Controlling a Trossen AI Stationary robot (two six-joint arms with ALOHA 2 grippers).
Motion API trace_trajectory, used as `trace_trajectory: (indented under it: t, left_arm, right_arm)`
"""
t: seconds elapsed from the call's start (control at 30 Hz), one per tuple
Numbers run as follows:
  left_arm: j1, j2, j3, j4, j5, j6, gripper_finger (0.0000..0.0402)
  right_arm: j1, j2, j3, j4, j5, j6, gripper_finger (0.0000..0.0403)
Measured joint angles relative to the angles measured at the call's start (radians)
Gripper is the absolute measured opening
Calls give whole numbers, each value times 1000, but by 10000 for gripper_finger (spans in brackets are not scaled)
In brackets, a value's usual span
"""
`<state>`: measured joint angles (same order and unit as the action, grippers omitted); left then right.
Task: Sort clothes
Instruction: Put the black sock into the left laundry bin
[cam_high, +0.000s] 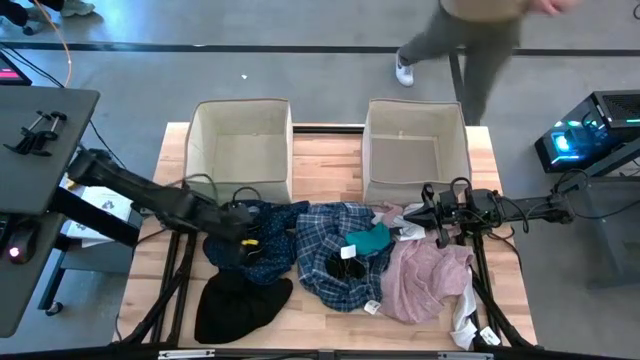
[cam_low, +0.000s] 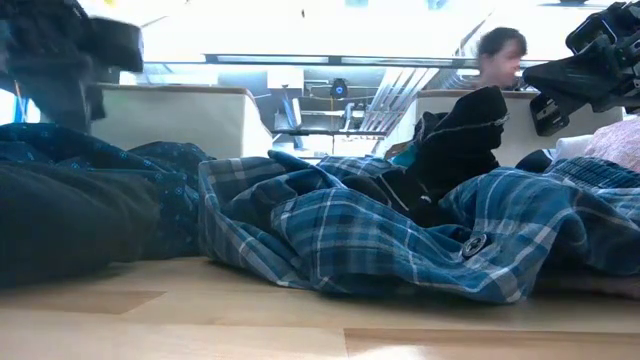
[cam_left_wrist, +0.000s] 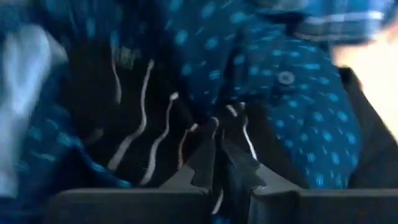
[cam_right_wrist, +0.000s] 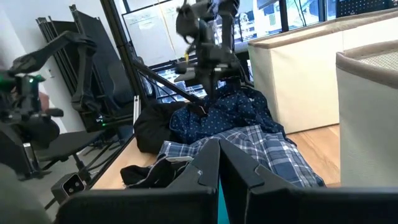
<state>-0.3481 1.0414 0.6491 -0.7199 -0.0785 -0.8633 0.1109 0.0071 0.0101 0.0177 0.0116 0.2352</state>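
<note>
My left gripper (cam_high: 243, 222) points down on the dark navy patterned garment (cam_high: 262, 245) at the left of the pile, just starting to open. The garment also shows in the right wrist view (cam_right_wrist: 224, 115). My right gripper (cam_high: 422, 215) is shut and empty, level above the pile's right part, its fingers (cam_right_wrist: 217, 163) pointing toward the table's left. The blue-white plaid shirt (cam_high: 335, 262) lies in the middle with the small teal piece (cam_high: 372, 240) on it. The pale pink shirt (cam_high: 430, 280) lies at the right. The black garment (cam_high: 235, 305) lies at the front left. A white piece (cam_high: 465, 322) lies at the front right. My left gripper holds nothing yet, its two fingers nearly shut above the navy garment. They come from above, pointing down. The cloth lies in a loose heap under the fingers (cam_right_wrist: 206, 102); how many layers, I cannot tell.
Two beige fabric bins (cam_high: 240, 104) (cam_high: 415, 104) stand open at the table's far edge, behind the pile. A person (cam_high: 470, 40) walks on the floor beyond the table. Bare wood (cam_high: 330, 330) lies along the near edge.
</note>
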Motion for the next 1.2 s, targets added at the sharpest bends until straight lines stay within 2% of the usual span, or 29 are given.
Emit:
trace_trajectory:
  t: [0.17, 0.27, 0.37, 0.43, 0.5, 0.57, 0.63, 0.77, 1.03, 1.2]
  left_arm:
    - [0, 131, 1, 145, 132, -42, 69]
    - [0, 198, 2, 155, 158, -22, 109]
    - [0, 262, 2, 147, 173, 20, 127]
    - [-2, 291, 2, 161, 192, 52, 116]
    - [-9, 305, 2, 187, 211, 62, 80]
    - [-18, 306, 8, 198, 223, 62, 28]
    - [-27, 291, 35, 170, 225, 62, 13]
    - [-29, 234, 167, 47, 226, 96, 4]
    - [-10, 140, 525, -219, 201, 193, 1]
    - [21, 114, 749, -233, 2, 271, 1]
  right_arm:
    - [0, 0, 0, 0, 0, 0, 0]
    - [0, 0, 0, 0, 0, 0, 0]
    - [0, 0, 0, 0, 0, 0, 0]
    - [0, 0, 0, 0, 0, 0, 0]
    - [0, 0, 0, -1, 0, 0, 0]
    - [0, 0, 0, -2, 0, 0, 0]
    - [0, 0, 0, -2, 0, 0, 0]
    - [0, 0, 0, -3, 0, 0, 0]
    - [0, 0, 0, -3, 0, 0, 0]
    - [0, 0, 0, -3, 0, 0, 0]
